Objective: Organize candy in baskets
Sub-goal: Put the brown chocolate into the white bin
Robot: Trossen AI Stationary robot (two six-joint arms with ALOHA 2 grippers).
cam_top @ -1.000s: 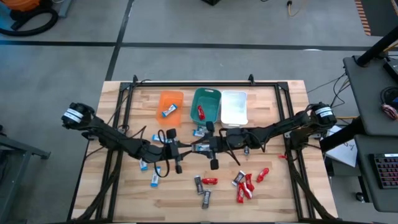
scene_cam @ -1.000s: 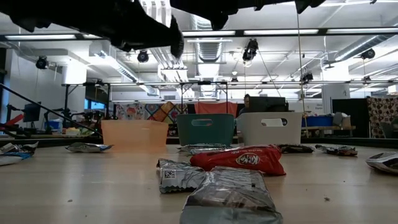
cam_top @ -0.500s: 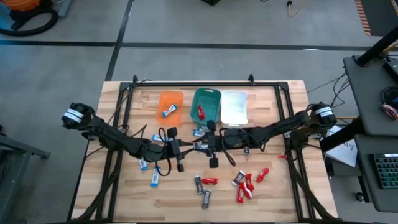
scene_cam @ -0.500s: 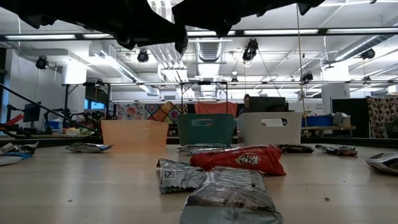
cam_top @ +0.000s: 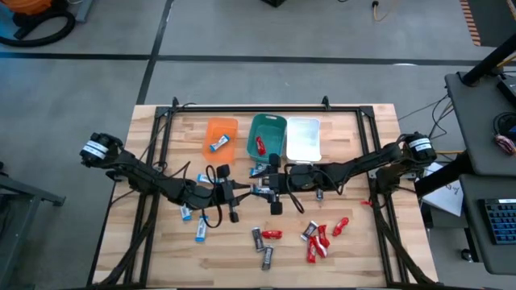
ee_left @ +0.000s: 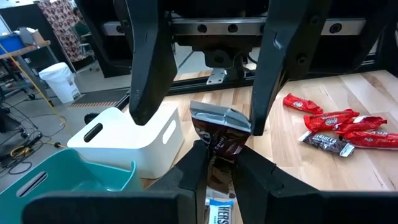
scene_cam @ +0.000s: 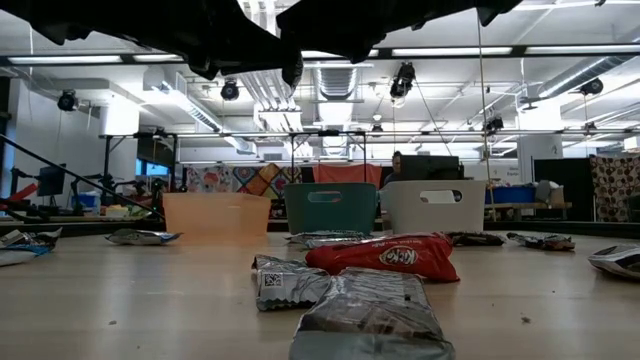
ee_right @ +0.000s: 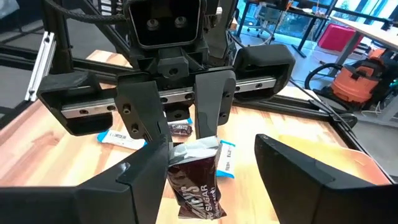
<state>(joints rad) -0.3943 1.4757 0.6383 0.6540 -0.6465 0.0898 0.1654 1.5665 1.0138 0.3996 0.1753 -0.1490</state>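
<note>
Left wrist view: left hand (ee_left: 219, 163) pinches a crinkled dark-brown candy bar (ee_left: 219, 134); right hand (ee_left: 205, 87) spread apart.

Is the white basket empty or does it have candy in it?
Empty, it seems: from above, the white basket shows only bare white floor, no wrappers.

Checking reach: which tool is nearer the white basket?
Right. The right tool hangs just in front of the white basket, toward the teal one. The left tool, shut on a dark candy bar, sits beside it, slightly farther out.
</note>
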